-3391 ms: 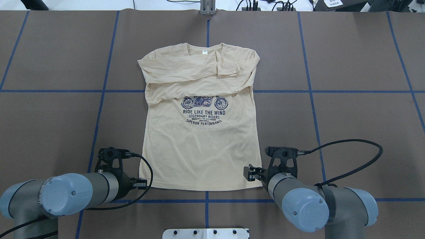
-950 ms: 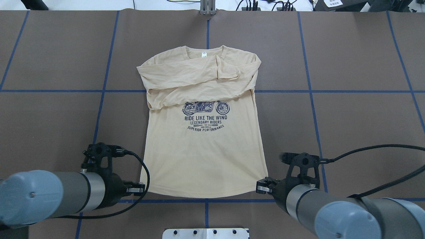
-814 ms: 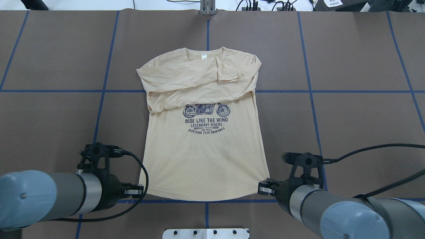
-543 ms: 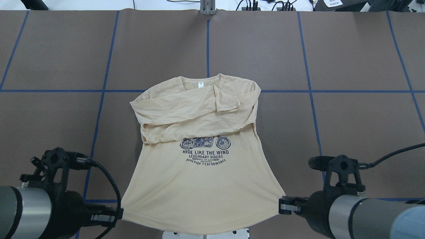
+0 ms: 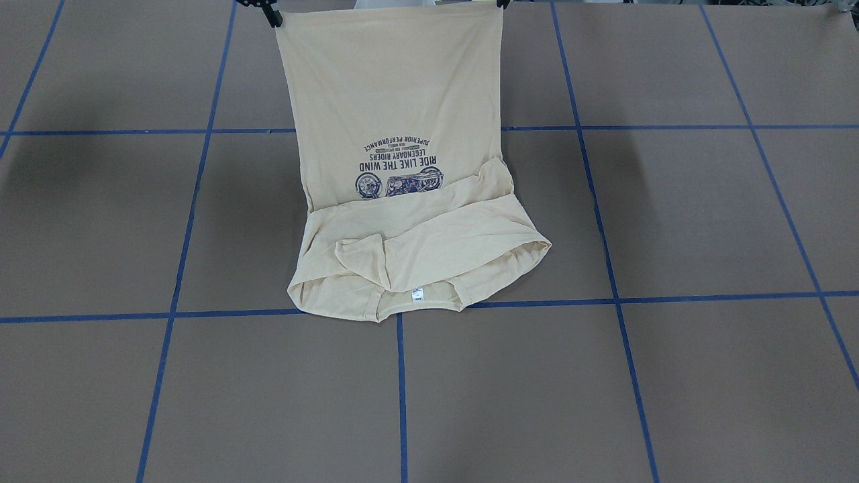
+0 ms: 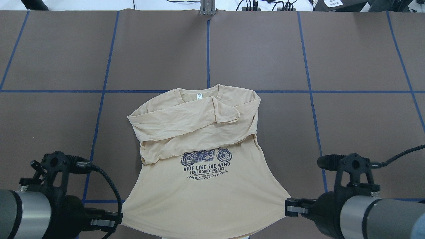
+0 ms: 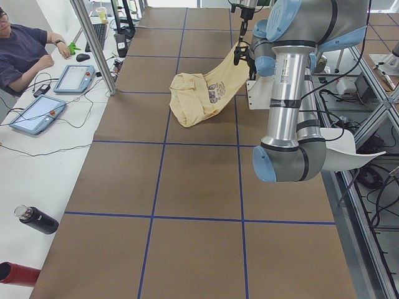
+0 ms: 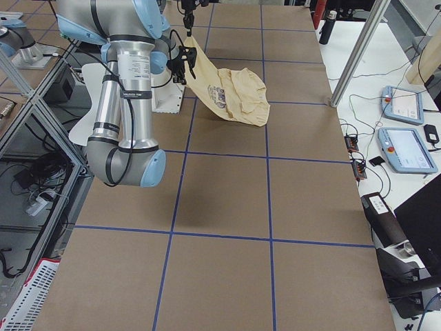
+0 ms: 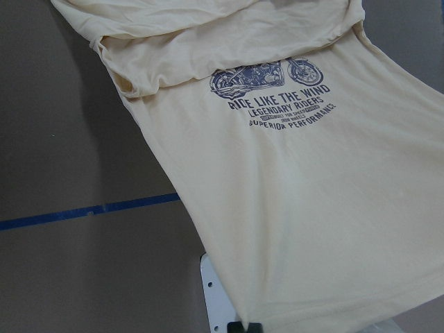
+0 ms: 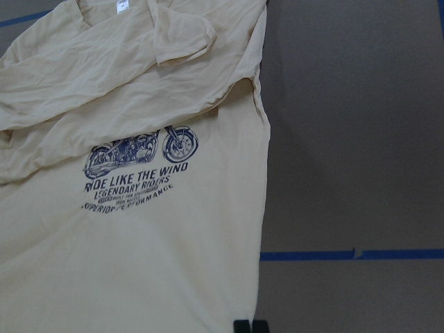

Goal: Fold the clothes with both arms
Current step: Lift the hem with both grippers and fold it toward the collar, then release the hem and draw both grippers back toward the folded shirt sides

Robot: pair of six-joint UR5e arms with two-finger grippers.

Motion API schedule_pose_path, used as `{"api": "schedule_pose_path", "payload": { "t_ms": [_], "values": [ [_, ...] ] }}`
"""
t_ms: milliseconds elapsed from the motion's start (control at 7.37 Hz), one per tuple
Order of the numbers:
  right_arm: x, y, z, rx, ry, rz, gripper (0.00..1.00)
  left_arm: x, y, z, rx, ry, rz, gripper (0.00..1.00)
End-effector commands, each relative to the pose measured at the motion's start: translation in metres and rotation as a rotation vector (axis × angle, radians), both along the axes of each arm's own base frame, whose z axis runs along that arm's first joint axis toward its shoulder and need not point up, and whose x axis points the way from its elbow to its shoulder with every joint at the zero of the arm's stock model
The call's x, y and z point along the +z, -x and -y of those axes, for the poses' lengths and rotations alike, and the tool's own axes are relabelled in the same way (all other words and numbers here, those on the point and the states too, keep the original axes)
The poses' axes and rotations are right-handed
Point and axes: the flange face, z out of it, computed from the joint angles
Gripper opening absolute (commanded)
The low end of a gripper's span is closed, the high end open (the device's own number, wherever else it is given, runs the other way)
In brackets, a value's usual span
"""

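**A:** Overhead exterior view first. Where does the shirt (image 6: 202, 192) sit?

**B:** Take the neck label (image 6: 199, 96) as the mark. The label end lies flat on the table (image 6: 348, 59). The sleeves (image 6: 186, 126) are crossed over the chest just robot-side of the label, and the print (image 6: 206, 164) comes next. The hem (image 5: 389, 9), the edge farthest from the label, is lifted off the table, and the side views show the cloth sloping up to it.

**A:** And the grips?

**B:** The left end effector (image 6: 114, 221) is pinched narrow on one hem corner and the right end effector (image 6: 288, 207) on the other. Both are well away from the label, one to each side of it. In both wrist views the dark fingertips sit tight at the cloth's edge.

**A:** So the step is bringing the hem over to the label end?

**B:** That's my reading: a fold in half. To do it well, move both arms toward the label together, level and at matched speed, so the hem stays straight. Hold the spacing that leaves the hem lightly taut. Thin knit sags if slack and skews if stretched.

**A:** Risks?

**B:** Dragging the label end along the table, or tugging the sleeves out of their cross. Carry the hem high enough to clear them, lower it square across the shoulders beside the label, and open only once the cloth rests.
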Motion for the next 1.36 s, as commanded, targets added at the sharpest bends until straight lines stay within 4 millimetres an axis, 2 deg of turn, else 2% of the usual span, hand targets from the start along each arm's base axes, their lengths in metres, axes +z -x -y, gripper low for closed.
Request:
{"api": "schedule_pose_path", "payload": {
  "t_ms": [0, 136, 271, 407, 543, 678, 814, 950, 1085, 1221],
  "values": [
    [0.002, 0.082, 0.060, 0.091, -0.035, -0.073, 0.00, 0.021, -0.055, 0.038, -0.063, -0.011, 0.088, 0.00],
    [0.007, 0.098, 0.104, 0.122, -0.091, -0.118, 0.00, 0.024, -0.072, 0.075, -0.099, -0.067, 0.124, 0.00],
    [0.017, 0.095, 0.142, 0.169, -0.124, -0.119, 0.00, 0.039, -0.080, 0.110, -0.150, -0.093, 0.179, 0.00],
    [0.037, 0.102, 0.173, 0.210, -0.126, -0.138, 0.00, 0.040, -0.075, 0.145, -0.192, -0.161, 0.211, 0.00],
    [0.035, 0.094, 0.198, 0.237, -0.163, -0.129, 0.00, 0.055, -0.067, 0.178, -0.202, -0.210, 0.268, 0.00],
    [0.030, 0.079, 0.215, 0.255, -0.163, -0.124, 0.00, 0.052, -0.054, 0.214, -0.219, -0.270, 0.293, 0.00],
    [0.023, 0.075, 0.232, 0.265, -0.159, -0.117, 0.00, 0.047, -0.061, 0.241, -0.232, -0.286, 0.311, 0.00],
    [0.021, 0.093, 0.251, 0.272, -0.152, -0.137, 0.00, 0.045, -0.072, 0.265, -0.246, -0.279, 0.331, 0.00],
    [0.026, 0.110, 0.269, 0.278, -0.140, -0.169, 0.00, 0.053, -0.082, 0.278, -0.252, -0.273, 0.344, 0.00],
    [0.045, 0.129, 0.288, 0.257, -0.147, -0.230, 0.00, 0.078, -0.099, 0.293, -0.251, -0.267, 0.355, 0.00]
  ]
}}
